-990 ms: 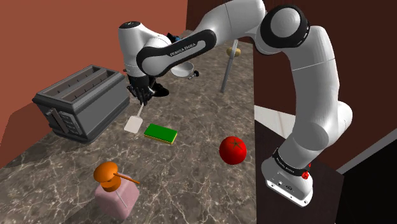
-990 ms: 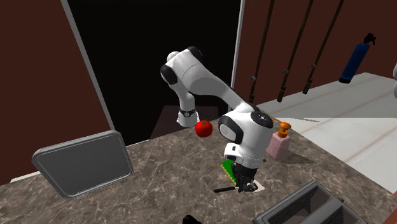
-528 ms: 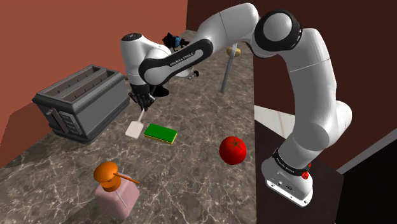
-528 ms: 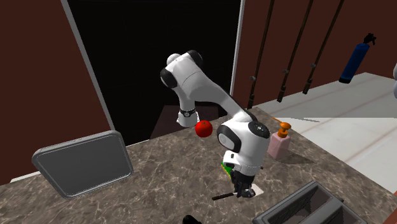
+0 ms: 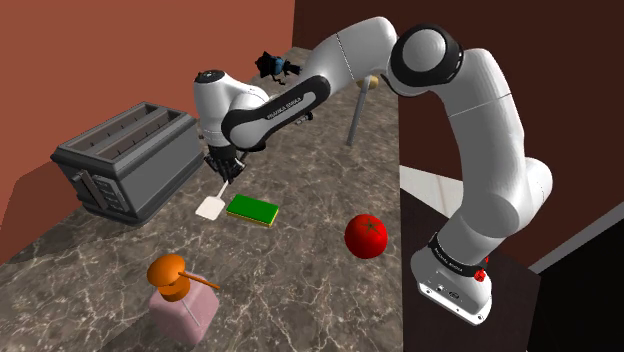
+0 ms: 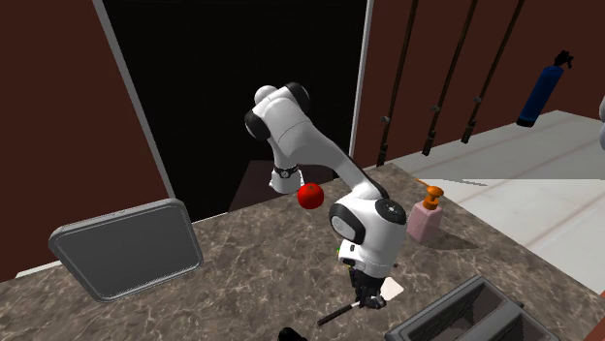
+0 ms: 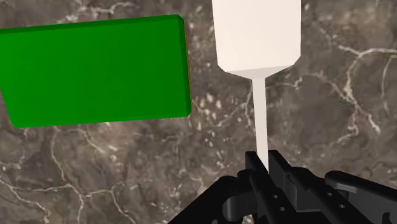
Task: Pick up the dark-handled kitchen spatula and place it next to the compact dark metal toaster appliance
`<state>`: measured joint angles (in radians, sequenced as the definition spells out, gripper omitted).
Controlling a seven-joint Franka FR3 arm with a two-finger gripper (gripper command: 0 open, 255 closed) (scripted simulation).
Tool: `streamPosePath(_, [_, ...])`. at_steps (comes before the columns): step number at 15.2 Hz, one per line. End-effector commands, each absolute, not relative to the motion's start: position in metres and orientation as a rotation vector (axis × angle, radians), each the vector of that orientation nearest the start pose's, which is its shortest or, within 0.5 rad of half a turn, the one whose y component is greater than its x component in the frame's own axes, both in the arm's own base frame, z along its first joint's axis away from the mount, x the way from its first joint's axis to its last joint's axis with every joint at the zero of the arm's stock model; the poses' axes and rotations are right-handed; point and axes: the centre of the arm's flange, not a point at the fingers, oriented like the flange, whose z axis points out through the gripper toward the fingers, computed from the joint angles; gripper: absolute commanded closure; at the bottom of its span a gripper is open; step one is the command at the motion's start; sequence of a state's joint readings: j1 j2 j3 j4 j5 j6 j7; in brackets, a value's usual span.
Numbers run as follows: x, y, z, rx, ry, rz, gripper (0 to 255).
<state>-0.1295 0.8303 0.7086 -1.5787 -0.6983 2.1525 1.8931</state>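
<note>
Shoulder view: gripper (image 5: 222, 172) pinching the spatula (image 5: 210, 206), white blade hanging low over the counter (image 5: 300, 262), between toaster (image 5: 128, 158) and green block (image 5: 252, 209). Risk: blade snags the block or clips the toaster wall on the way over. Second exterior view: dark handle juts out behind the fingers, so it may pivot in the grip. Wrist view: fingers clamped on the thin white neck; broad flat blade beside the block

White lettering on the dark band of the arm's forearm (image 5: 275, 112) reads "FRANKA EMIKA" in the shoulder view. There's a second tiny white line on the dark ring (image 5: 452, 262) above the arm's base, too small to read.
</note>
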Motion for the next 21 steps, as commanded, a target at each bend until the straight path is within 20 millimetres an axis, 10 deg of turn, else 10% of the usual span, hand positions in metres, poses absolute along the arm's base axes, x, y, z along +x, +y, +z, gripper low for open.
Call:
streamPosePath(1, [0.629,0.291,0.227,-2.730,1.619,-0.091,255])
streamPosePath(7, [0.629,0.291,0.227,-2.730,1.619,-0.091,255])
streamPosePath(8, [0.629,0.291,0.227,-2.730,1.619,-0.091,0])
streamPosePath(21, [0.628,0.294,0.276,-2.730,1.619,-0.091,0])
